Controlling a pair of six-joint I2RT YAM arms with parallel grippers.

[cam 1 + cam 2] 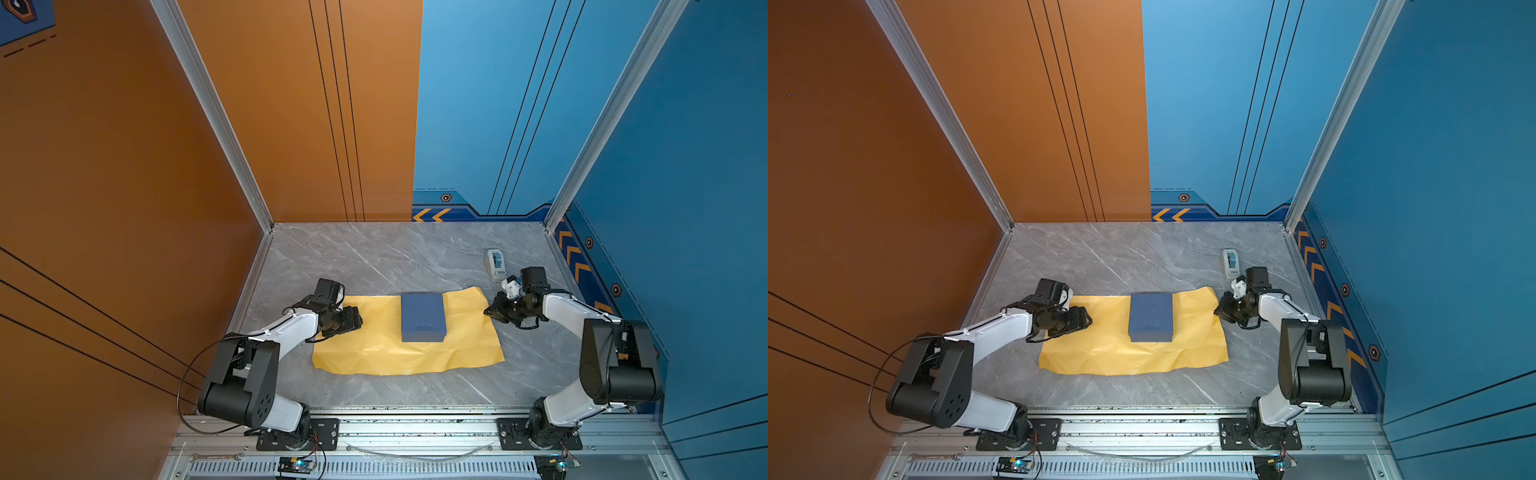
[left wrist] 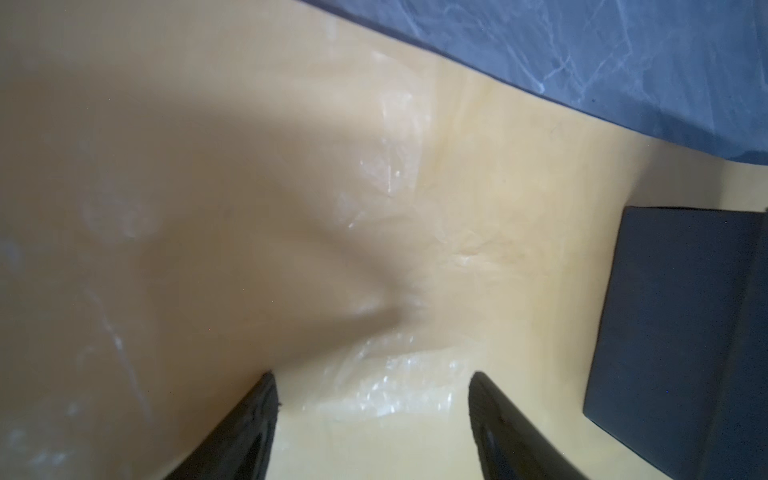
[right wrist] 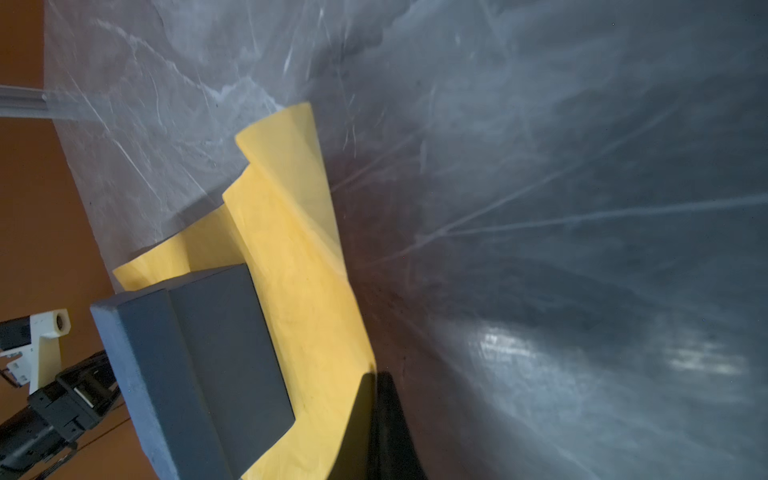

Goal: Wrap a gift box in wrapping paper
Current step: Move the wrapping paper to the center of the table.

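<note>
Marble table (image 1: 374,257) is carrying the box (image 1: 423,316) on spread paper (image 1: 374,353), nothing folded yet. We're pinching the paper's edge in our closed right claw (image 3: 379,376); our left claw (image 2: 372,378) is hanging wide above it.

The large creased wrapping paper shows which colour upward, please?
Wrapping paper is yellow, best in a top view.

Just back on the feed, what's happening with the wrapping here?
The box sits on the spread paper, yellow face up, nothing folded yet. The right tool is shut at the paper's right edge and appears to pinch it. The left tool hangs open over the paper's left part, holding nothing.
</note>
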